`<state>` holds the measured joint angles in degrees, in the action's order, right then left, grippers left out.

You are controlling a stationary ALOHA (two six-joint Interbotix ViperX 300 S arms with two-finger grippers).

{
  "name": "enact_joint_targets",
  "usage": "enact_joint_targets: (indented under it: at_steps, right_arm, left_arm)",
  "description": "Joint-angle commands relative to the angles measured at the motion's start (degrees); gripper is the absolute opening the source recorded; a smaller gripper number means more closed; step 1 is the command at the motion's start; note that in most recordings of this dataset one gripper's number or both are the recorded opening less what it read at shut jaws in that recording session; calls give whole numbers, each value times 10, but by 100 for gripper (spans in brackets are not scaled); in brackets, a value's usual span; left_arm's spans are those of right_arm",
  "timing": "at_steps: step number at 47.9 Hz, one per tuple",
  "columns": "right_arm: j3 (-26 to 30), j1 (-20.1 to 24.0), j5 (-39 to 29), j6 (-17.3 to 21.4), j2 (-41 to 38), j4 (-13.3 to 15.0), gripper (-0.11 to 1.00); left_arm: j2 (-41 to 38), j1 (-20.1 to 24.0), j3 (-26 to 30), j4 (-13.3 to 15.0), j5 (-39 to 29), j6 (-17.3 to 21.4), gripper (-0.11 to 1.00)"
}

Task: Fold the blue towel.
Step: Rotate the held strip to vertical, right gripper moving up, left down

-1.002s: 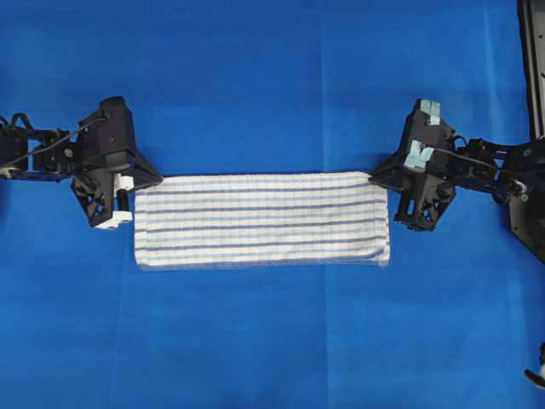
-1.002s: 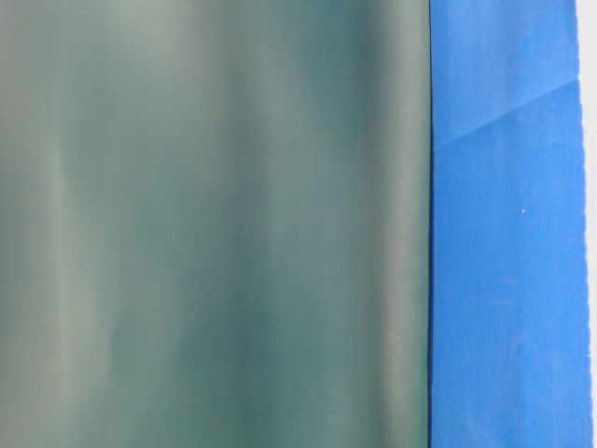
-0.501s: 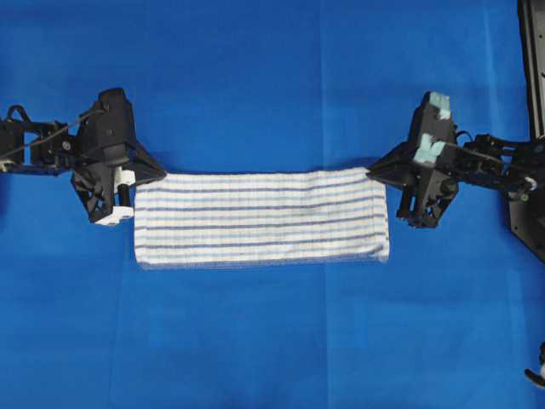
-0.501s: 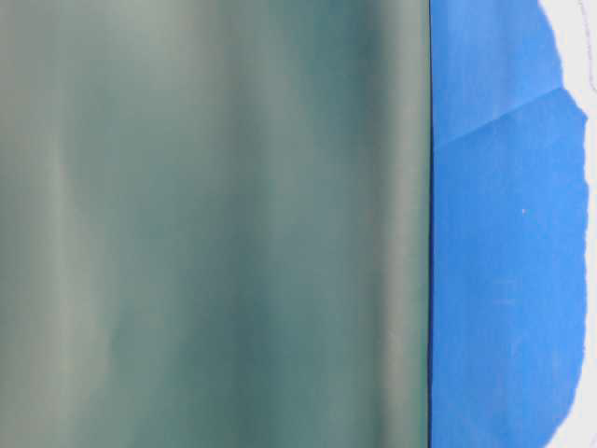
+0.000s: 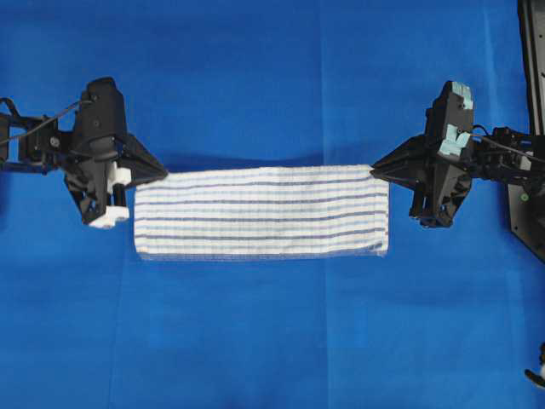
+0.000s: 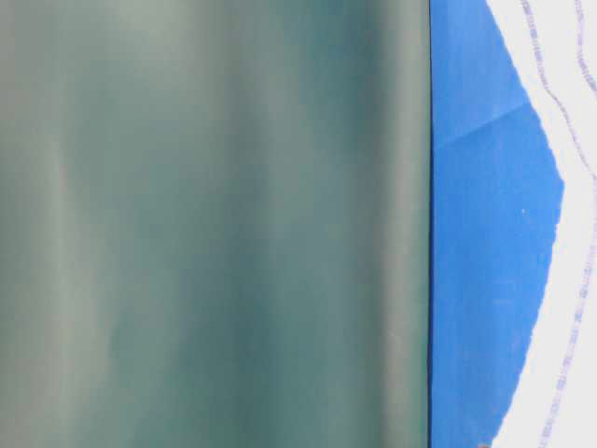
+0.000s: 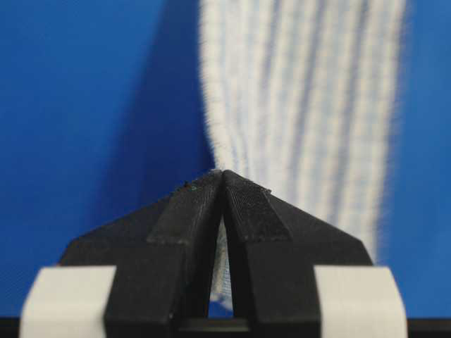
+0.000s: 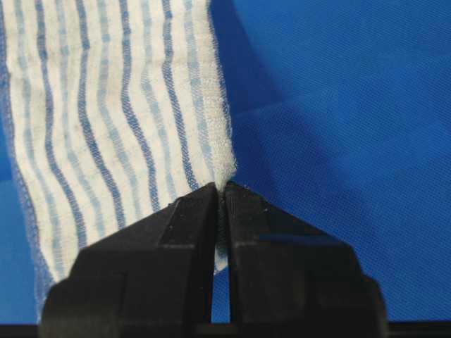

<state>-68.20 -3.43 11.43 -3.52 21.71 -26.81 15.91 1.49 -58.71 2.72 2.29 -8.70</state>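
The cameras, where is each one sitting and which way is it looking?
Overhead: sits high above and looks straight down on the blue towel, with the left gripper and right gripper pinching its far corners.
Table-level: sits low, mostly blocked by a blurry grey-green surface; a striped towel edge shows at right, no robot parts.
Left wrist: rides on the left arm, looking along its shut fingers at the towel.
Right wrist: rides on the right arm, looking along its shut fingers.
Every view shows the towel and the blue table covering.

Plain blue table covering (image 5: 272,77), faint creases, even light, blurred grey-green panel (image 6: 215,224)
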Motion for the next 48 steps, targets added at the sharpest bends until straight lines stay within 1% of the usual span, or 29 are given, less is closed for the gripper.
enact_joint_targets:
  at_steps: [1,5,10,16,25,33,48]
  right_arm:
    - [18,-18,-1,-3,7,6,4]
    - [30,-50,-15,-11,7,16,4]
    - [53,-92,-41,-34,7,23,4]
    - [85,-135,-66,-74,6,25,4]
    - [129,-176,-69,-123,-15,25,4]
    - [176,-204,-69,-152,-55,25,4]
    - [265,-223,-66,-188,-126,25,4]
  left_arm:
    - [12,-26,23,2,4,-21,1]
    - [17,-51,32,2,8,-42,1]
    - [18,-80,41,2,29,-62,1]
    - [13,-105,55,2,54,-69,1]
    - [1,-124,83,2,86,-69,1]
    - [-32,-132,122,2,104,-69,1]
    - [-101,-134,210,-1,105,-58,1]
